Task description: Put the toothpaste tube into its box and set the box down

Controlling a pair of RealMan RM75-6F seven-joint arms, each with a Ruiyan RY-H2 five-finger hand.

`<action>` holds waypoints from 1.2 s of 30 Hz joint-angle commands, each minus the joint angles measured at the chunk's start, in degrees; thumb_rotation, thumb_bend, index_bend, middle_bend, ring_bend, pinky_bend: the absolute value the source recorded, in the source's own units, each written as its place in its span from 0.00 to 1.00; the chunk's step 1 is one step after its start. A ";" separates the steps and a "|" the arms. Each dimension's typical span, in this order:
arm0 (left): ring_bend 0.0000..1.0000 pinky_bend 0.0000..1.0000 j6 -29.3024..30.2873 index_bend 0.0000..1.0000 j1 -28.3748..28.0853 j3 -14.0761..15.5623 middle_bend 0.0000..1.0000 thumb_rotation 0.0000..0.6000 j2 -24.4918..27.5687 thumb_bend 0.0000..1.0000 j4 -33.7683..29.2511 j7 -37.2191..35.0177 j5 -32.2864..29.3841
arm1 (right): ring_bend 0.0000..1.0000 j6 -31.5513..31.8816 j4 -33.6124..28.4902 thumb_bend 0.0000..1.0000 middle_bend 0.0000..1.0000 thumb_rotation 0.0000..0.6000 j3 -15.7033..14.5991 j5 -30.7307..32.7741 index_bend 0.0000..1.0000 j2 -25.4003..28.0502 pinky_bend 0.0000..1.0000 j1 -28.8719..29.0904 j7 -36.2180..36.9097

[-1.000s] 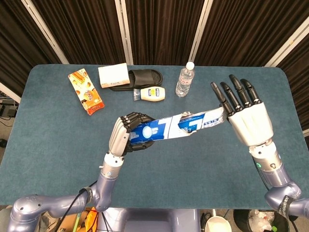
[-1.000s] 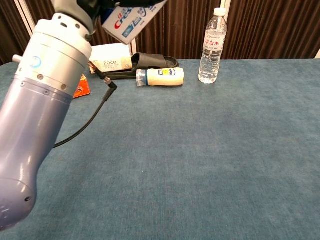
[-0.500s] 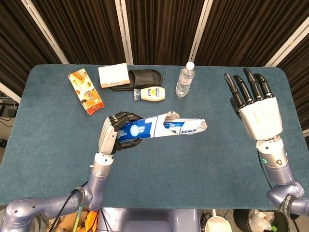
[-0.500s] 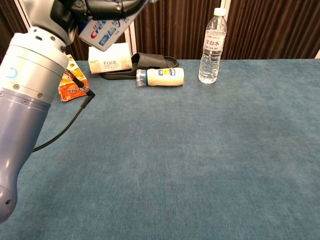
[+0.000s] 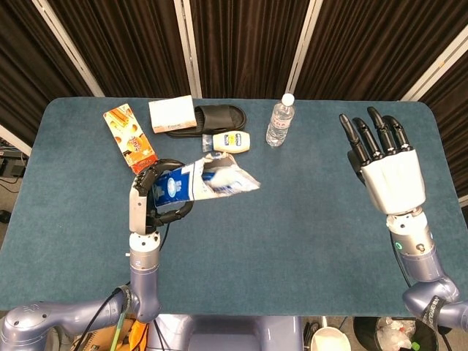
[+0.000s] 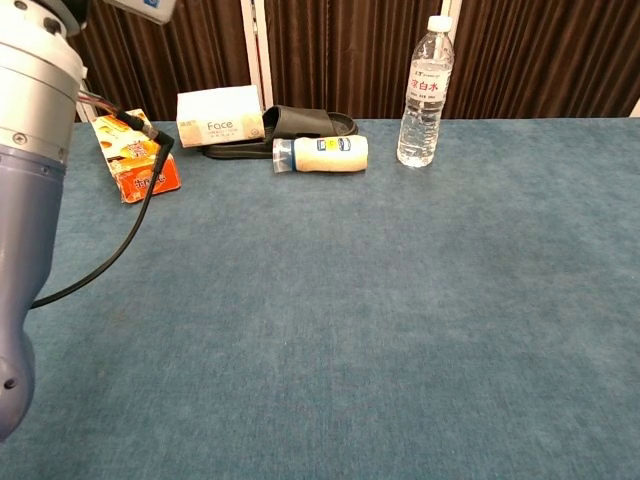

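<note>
Setting: robot test lab | table [image 5: 307,241] covered in blue felt | dark pleated curtains [image 5: 241,44] hung at 12 o'clock | household props laid at 11–12 o'clock: bottle [image 5: 280,121], slipper [image 5: 217,117], snack pack [image 5: 129,137] | cardboard boxes [image 5: 99,338] seen below at 7 o'clock

Back edge of blue table [image 6: 420,330]: upright water bottle [image 6: 424,92], cream bottle [image 6: 322,155] lying beside black slipper [image 6: 305,124], white tissue box [image 6: 220,116], orange snack pack [image 6: 136,160] at left.
</note>
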 commanded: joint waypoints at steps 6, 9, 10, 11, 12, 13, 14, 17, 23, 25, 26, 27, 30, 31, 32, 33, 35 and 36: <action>0.59 0.70 -0.90 0.44 0.99 0.93 0.59 1.00 -0.33 0.62 1.51 -0.57 -1.01 | 0.19 -0.22 -0.43 0.34 0.34 1.00 -0.45 0.12 0.00 -0.13 0.32 -0.24 0.00; 0.60 0.71 -0.98 0.44 1.34 1.50 0.59 1.00 -0.56 0.62 2.85 -1.07 -0.95 | 0.19 -0.33 -0.69 0.34 0.34 1.00 -0.59 0.24 0.00 -0.10 0.32 -0.36 0.14; 0.60 0.71 -0.98 0.44 1.41 1.59 0.58 1.00 -0.60 0.62 3.08 -1.22 -0.95 | 0.19 -0.37 -0.68 0.34 0.34 1.00 -0.62 0.20 0.00 -0.06 0.32 -0.36 0.13; 0.60 0.71 -1.14 0.44 1.52 1.76 0.58 1.00 -0.59 0.62 3.42 -1.33 -0.99 | 0.19 -0.39 -0.62 0.34 0.34 1.00 -0.69 0.11 0.00 -0.02 0.32 -0.37 0.11; 0.59 0.70 -1.30 0.44 1.59 1.89 0.58 1.00 -0.53 0.62 3.63 -1.31 -1.03 | 0.19 -0.41 -0.60 0.34 0.34 1.00 -0.73 0.06 0.00 0.01 0.32 -0.38 0.12; 0.59 0.70 -1.84 0.44 1.77 2.29 0.58 1.00 -0.32 0.61 4.14 -1.00 -1.17 | 0.19 -0.44 -0.66 0.34 0.34 1.00 -0.77 0.02 0.00 0.05 0.32 -0.38 0.18; 0.59 0.70 -2.20 0.44 1.87 2.63 0.57 1.00 -0.09 0.61 4.54 -0.75 -1.14 | 0.19 -0.43 -0.80 0.34 0.34 1.00 -0.79 -0.04 0.00 0.07 0.32 -0.38 0.26; 0.59 0.69 -3.57 0.44 2.55 4.97 0.57 1.00 1.42 0.60 6.70 0.71 -0.17 | 0.19 -0.46 -1.41 0.34 0.34 1.00 -0.93 -0.42 0.00 0.35 0.32 -0.39 0.45; 0.59 0.68 -7.33 0.45 6.03 12.21 0.58 1.00 6.08 0.59 9.98 4.04 1.14 | 0.19 -0.17 -2.84 0.34 0.34 1.00 -0.96 -1.76 0.00 0.86 0.32 -0.17 0.03; 0.59 0.68 -8.76 0.45 7.37 14.42 0.57 1.00 7.44 0.58 10.76 5.00 1.01 | 0.19 -0.15 -3.68 0.34 0.34 1.00 -0.93 -2.10 0.00 0.90 0.32 -0.06 -0.21; 0.59 0.67 -9.44 0.45 7.89 15.32 0.57 1.00 8.00 0.58 11.28 5.57 0.95 | 0.19 -0.12 -4.02 0.34 0.34 1.00 -0.89 -2.29 0.00 0.94 0.32 0.00 -0.37; 0.59 0.67 -10.45 0.45 8.58 16.29 0.57 1.00 8.69 0.58 11.96 6.34 0.60 | 0.19 -0.14 -4.55 0.34 0.34 1.00 -0.85 -2.49 0.00 1.06 0.32 0.06 -0.68; 0.58 0.65 -13.79 0.44 9.95 17.54 0.56 1.00 9.60 0.56 12.44 7.70 -1.62 | 0.19 -0.38 -5.99 0.34 0.34 1.00 -0.68 -2.56 0.00 1.32 0.32 0.15 -1.35; 0.57 0.62 -15.30 0.43 10.25 17.91 0.56 1.00 9.88 0.56 12.82 8.99 -2.41 | 0.19 -0.56 -6.64 0.34 0.34 1.00 -0.67 -2.52 0.00 1.36 0.32 0.16 -1.73; 0.56 0.60 -16.48 0.42 10.36 18.25 0.55 1.00 9.99 0.55 13.04 10.02 -2.87 | 0.19 -0.61 -7.13 0.34 0.34 1.00 -0.69 -2.55 0.00 1.35 0.32 0.15 -1.98; 0.54 0.57 -17.93 0.41 10.38 18.78 0.54 1.00 10.20 0.54 13.21 11.36 -3.21 | 0.19 -0.65 -7.57 0.34 0.34 1.00 -0.76 -2.60 0.00 1.31 0.32 0.10 -2.23; 0.49 0.51 -20.37 0.39 10.36 19.42 0.52 1.00 10.43 0.51 13.04 14.59 -3.92 | 0.19 -0.55 -8.47 0.34 0.34 1.00 -1.02 -2.90 0.00 1.16 0.32 -0.12 -3.05; 0.45 0.47 -21.28 0.37 10.33 19.47 0.49 1.00 10.36 0.48 12.51 15.61 -4.32 | 0.19 -0.57 -8.96 0.34 0.34 1.00 -1.15 -3.09 0.00 1.15 0.32 -0.19 -3.51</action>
